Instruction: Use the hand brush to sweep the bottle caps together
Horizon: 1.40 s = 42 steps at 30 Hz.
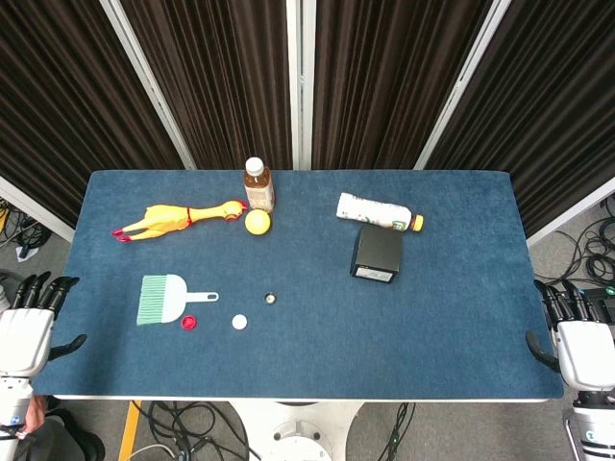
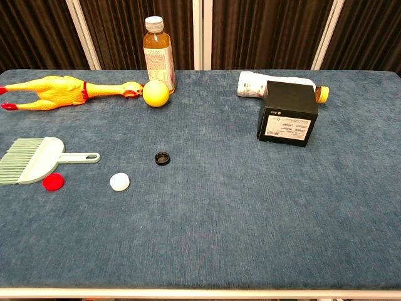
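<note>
A pale green hand brush point(image 1: 163, 299) point(image 2: 31, 161) lies flat at the table's left, bristles to the left, handle pointing right. A red cap point(image 1: 189, 322) point(image 2: 53, 182) sits just below its handle. A white cap point(image 1: 239, 323) point(image 2: 119, 182) lies a little to the right, and a black cap point(image 1: 271, 299) point(image 2: 162, 158) lies further right and back. My left hand point(image 1: 27, 327) hangs off the table's left front corner, fingers apart, holding nothing. My right hand point(image 1: 579, 336) hangs off the right front corner, also empty. The chest view shows neither hand.
At the back stand a tea bottle point(image 1: 258, 184) point(image 2: 158, 58) and a yellow ball point(image 1: 257, 222) point(image 2: 156, 93), with a rubber chicken point(image 1: 173, 219) point(image 2: 59, 89) to their left. A black box point(image 1: 377, 254) point(image 2: 288, 113) and a lying bottle point(image 1: 379, 212) point(image 2: 252, 84) sit right of centre.
</note>
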### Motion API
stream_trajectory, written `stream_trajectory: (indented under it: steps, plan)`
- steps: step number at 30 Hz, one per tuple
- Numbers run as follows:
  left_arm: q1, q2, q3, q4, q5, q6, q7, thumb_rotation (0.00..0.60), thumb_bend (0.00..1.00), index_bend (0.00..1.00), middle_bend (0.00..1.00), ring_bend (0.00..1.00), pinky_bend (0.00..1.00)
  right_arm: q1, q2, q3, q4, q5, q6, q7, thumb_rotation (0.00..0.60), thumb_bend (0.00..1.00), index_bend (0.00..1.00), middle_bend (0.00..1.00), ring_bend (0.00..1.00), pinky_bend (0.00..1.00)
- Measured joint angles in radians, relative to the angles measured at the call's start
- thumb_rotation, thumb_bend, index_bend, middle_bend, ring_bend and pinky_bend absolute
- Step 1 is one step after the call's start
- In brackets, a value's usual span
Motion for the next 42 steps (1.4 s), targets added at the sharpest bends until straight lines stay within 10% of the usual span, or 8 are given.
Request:
stream_trajectory:
  steps: [23, 42]
  plan:
    - [-0.087, -0.022, -0.056, 0.037, -0.01, -0.064, -0.027, 0.6, 0.06, 0.19, 0.21, 0.09, 0.1, -0.003, 0.023, 0.012, 0.001, -0.015, 0.028, 0.033, 0.6, 0.23, 0.09, 0.19, 0.05, 0.15]
    - [-0.391, -0.225, -0.125, 0.143, -0.201, -0.488, 0.046, 0.6, 0.15, 0.34, 0.39, 0.2, 0.1, -0.011, 0.036, 0.024, 0.012, 0.01, 0.034, 0.054, 0.6, 0.23, 0.09, 0.2, 0.04, 0.15]
